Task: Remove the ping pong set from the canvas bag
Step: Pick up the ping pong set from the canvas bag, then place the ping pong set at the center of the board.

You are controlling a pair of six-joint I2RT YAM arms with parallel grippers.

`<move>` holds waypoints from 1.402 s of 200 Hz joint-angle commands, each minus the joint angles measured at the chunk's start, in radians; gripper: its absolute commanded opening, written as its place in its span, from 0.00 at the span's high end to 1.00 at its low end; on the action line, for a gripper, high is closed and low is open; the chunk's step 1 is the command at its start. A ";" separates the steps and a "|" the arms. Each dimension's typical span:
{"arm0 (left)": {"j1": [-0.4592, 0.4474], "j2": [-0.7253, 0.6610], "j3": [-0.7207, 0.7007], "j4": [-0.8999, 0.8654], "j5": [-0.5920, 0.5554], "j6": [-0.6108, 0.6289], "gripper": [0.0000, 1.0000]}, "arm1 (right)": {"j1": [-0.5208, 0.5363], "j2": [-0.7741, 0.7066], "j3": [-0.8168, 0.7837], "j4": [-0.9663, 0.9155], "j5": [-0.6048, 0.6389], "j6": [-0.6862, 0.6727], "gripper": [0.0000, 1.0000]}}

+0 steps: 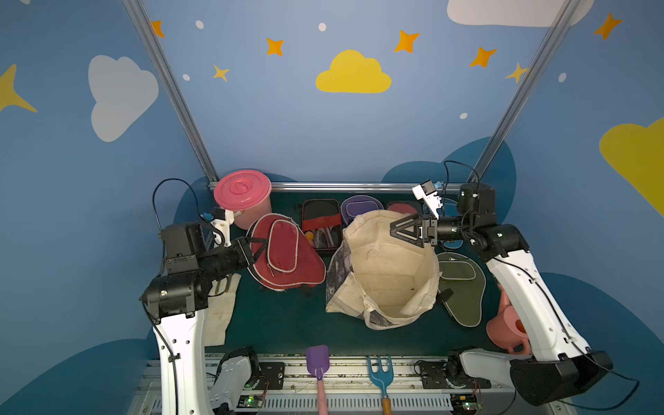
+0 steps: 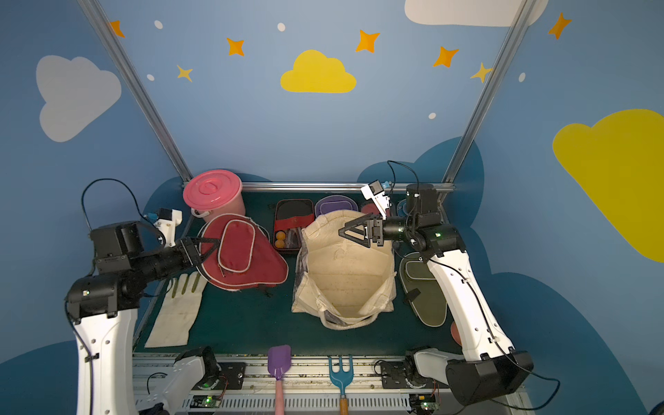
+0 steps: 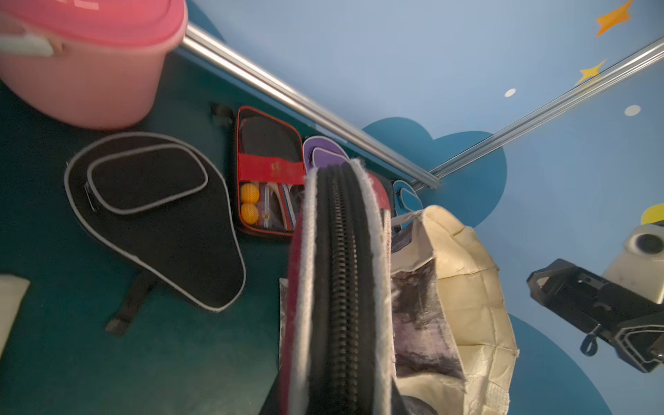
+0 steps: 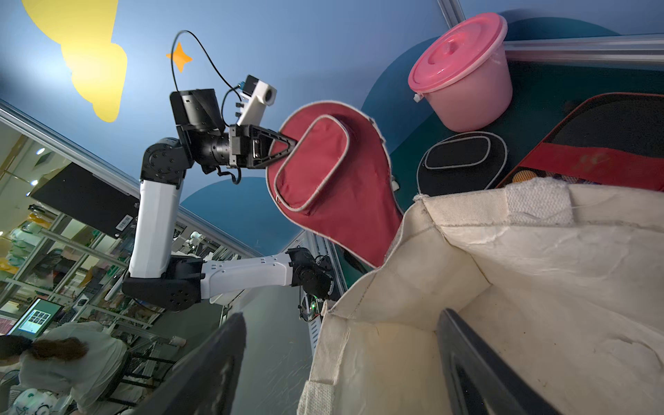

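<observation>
Maroon fabric makes up the paddle-shaped zip cover [image 1: 287, 257] that the left pincer [image 1: 261, 248] pinches by its round edge, holding it clear of the green worktop [image 1: 287, 323] just left of the cream canvas bag [image 1: 391, 280]. The right pincer [image 1: 392, 230] hovers over the bag's far rim. Only the right wrist view shows its fingers [image 4: 485, 359] spread wide, gripping nothing. Both wrist views show a black zip cover [image 3: 154, 215] lying under the lifted one, largely hidden in both top views. A black-red rectangular case [image 3: 269, 169] lies beside it, and an olive cover [image 1: 463, 287] lies right of the bag.
</observation>
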 commanded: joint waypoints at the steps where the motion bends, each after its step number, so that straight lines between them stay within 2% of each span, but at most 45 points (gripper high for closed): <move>1: 0.001 -0.055 -0.094 0.123 0.055 -0.063 0.97 | -0.006 -0.014 -0.009 0.035 -0.018 0.009 0.19; 31: 0.001 -0.088 -0.203 0.106 0.034 -0.058 0.97 | -0.005 -0.001 -0.008 0.034 -0.019 0.012 0.18; 65: -0.005 -0.122 -0.292 0.066 -0.044 -0.055 0.97 | -0.006 0.015 -0.009 0.033 -0.016 0.014 0.18; 124: -0.029 -0.106 -0.369 0.078 -0.099 -0.123 0.96 | -0.005 0.028 -0.016 0.037 -0.018 0.009 0.18; 200: -0.193 -0.185 -0.498 0.073 -0.316 -0.240 0.97 | -0.007 0.029 -0.019 0.031 -0.014 0.001 0.18; 217: -0.204 -0.184 -0.497 0.064 -0.362 -0.255 0.85 | -0.006 0.026 -0.021 0.031 -0.014 -0.001 0.17; 236: -0.205 -0.185 -0.490 0.049 -0.394 -0.262 0.80 | -0.009 0.023 -0.024 0.032 -0.011 -0.003 0.17; 244: -0.203 -0.190 -0.486 0.044 -0.414 -0.267 0.69 | -0.009 0.023 -0.024 0.031 -0.010 -0.003 0.17; 255: -0.204 -0.209 -0.486 0.048 -0.434 -0.282 0.49 | -0.011 0.022 -0.024 0.030 -0.011 -0.003 0.17; 260: -0.204 -0.222 -0.489 0.054 -0.447 -0.290 0.44 | -0.011 0.022 -0.025 0.030 -0.009 -0.005 0.17; 280: -0.204 -0.270 -0.506 0.086 -0.496 -0.331 0.39 | -0.015 0.022 -0.023 0.030 -0.008 -0.004 0.17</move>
